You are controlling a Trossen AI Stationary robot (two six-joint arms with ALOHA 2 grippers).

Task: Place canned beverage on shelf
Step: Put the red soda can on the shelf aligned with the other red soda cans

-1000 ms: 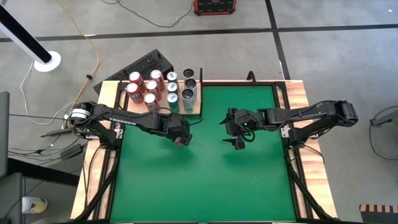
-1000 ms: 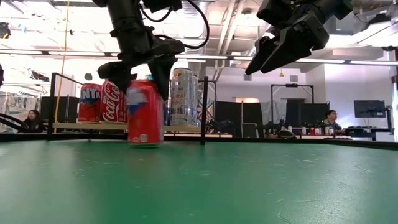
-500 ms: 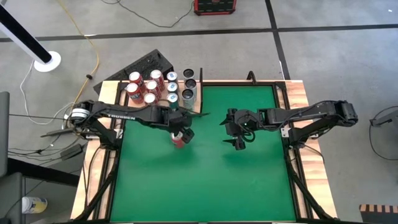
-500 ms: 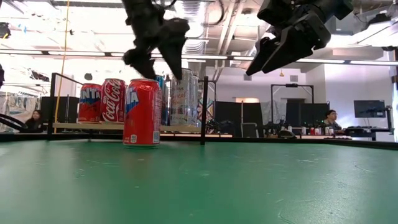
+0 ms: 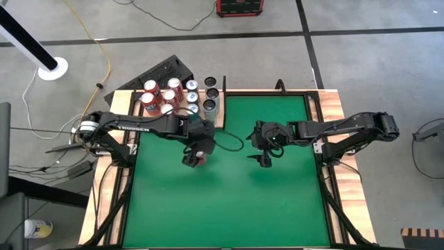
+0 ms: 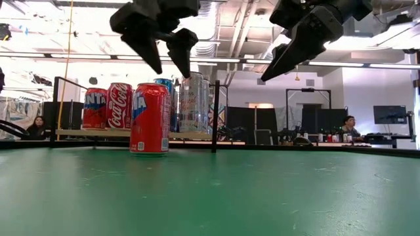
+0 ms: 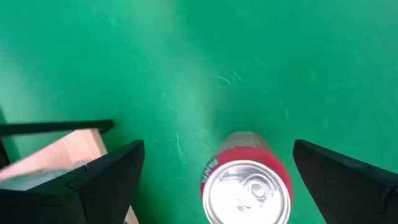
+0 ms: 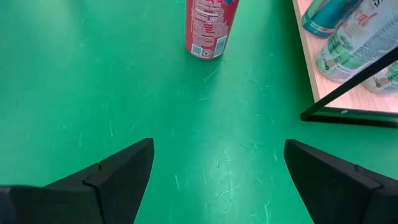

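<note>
Red can (image 6: 149,118) upright on green felt (image 5: 229,201), just off the shelf (image 5: 217,123) edge, not held. Left gripper (image 6: 167,56) directly above it, fingers spread wide. Right gripper (image 5: 263,158) hovering mid-table, also spread, empty.

Most of the green table (image 5: 229,194) lies bare, so a gripper could pass anywhere across its near and middle parts. One red can (image 6: 149,118) stands upright alone on the felt near the shelf (image 8: 348,99), with open felt on all its sides. The shelf itself is crowded with cans (image 5: 166,97), and a thin black frame (image 6: 214,115) rims its edge, narrowing the way in.
</note>
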